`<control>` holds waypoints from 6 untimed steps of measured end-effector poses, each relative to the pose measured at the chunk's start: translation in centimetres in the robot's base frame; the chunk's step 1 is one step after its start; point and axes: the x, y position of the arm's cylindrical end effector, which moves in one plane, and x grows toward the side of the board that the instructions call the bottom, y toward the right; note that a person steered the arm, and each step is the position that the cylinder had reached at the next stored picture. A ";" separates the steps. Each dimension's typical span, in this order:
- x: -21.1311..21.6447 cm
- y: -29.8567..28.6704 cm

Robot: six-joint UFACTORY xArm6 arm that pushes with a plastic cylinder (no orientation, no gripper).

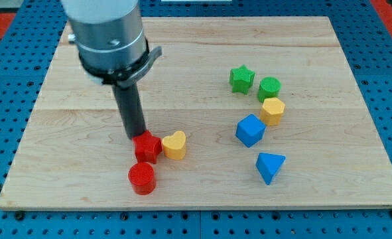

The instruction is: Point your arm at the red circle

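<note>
There are no jaws on this arm — it ends in a straight dark rod, so no open or closed state applies. My tip (pixel 136 136) rests on the light wooden board (pixel 83 99), touching the upper left edge of the red star-shaped block (pixel 147 147). The red circular block (pixel 142 178) — the task's target — lies just below that star toward the view's bottom, touching it or nearly so, and a little apart from my tip. The yellow heart-shaped block (pixel 174 145) sits just to the view's right of the red star.

Well apart, in the view's right half, stands a second group:
- green star-shaped block (pixel 241 78)
- green round block (pixel 269 87)
- yellow hexagonal block (pixel 272 110)
- blue cube-like block (pixel 250 129)
- blue triangular block (pixel 270 166)
</note>
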 end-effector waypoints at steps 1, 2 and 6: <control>-0.2 -2.0; -2.5 -6.8; 10.9 -10.7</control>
